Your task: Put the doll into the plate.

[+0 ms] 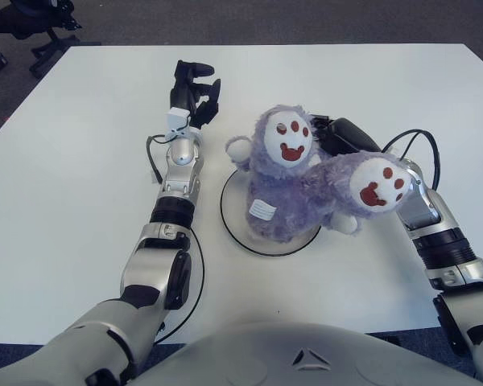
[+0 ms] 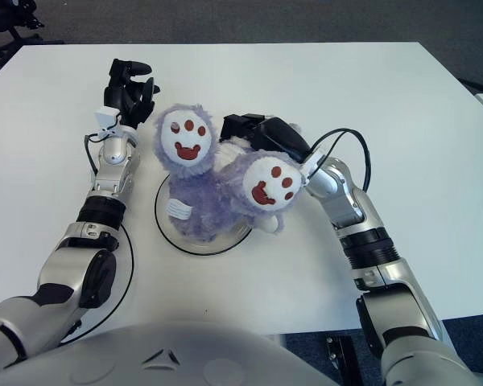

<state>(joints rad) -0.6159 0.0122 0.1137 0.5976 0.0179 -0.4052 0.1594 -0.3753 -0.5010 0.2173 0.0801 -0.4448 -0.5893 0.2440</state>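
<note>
A fluffy purple doll (image 1: 294, 189) with white soles marked in red lies on its back over the white, dark-rimmed plate (image 1: 238, 229), its feet raised towards me. My right hand (image 1: 338, 137) is behind the doll at its right, fingers curled into the fur and holding it. One foot (image 1: 381, 183) hangs past the plate's right rim above my right forearm. My left hand (image 1: 195, 92) shows to the left of the doll, above the table, fingers loosely curled and holding nothing.
The white table (image 1: 80, 161) spreads around the plate. A black cable (image 1: 423, 137) loops off my right wrist. An office chair base (image 1: 40, 32) stands on the dark floor beyond the far-left corner.
</note>
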